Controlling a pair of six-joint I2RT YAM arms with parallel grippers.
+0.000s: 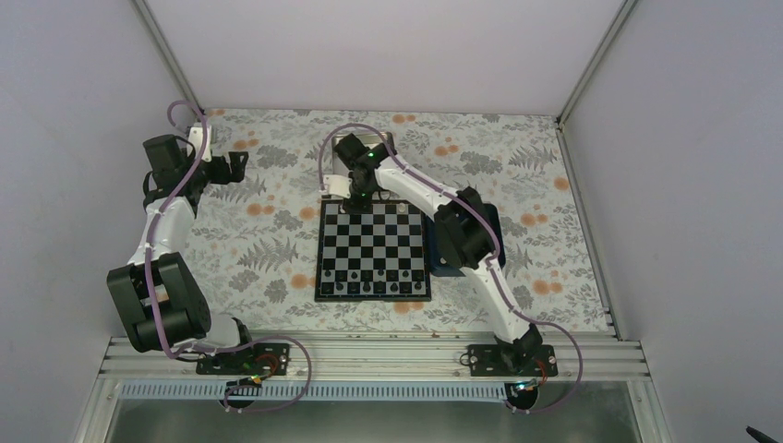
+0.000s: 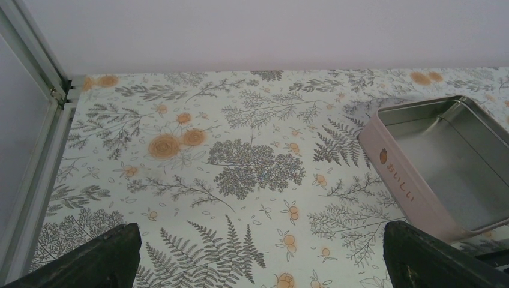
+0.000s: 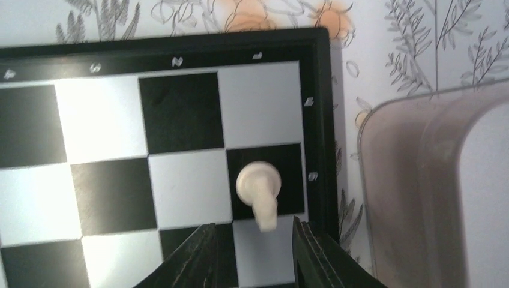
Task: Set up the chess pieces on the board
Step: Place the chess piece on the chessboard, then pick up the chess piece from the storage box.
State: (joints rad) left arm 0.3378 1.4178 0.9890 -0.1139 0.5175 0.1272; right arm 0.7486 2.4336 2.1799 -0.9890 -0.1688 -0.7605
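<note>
While your right claw (image 3: 252,225) hangs over the far left corner of the board (image 3: 180,114), its fingers stand apart and grip nothing. One white piece (image 3: 259,186) sits on a black square in the board's edge file, one square from that corner. It's just ahead of the fingertips and clear of both. Dark pieces (image 1: 373,288) line the board's near edge. Your left claw (image 2: 259,231) is spread wide and empty, over the table (image 2: 252,168) toward its far left corner. A pink tin (image 2: 396,174) sits near it.
</note>
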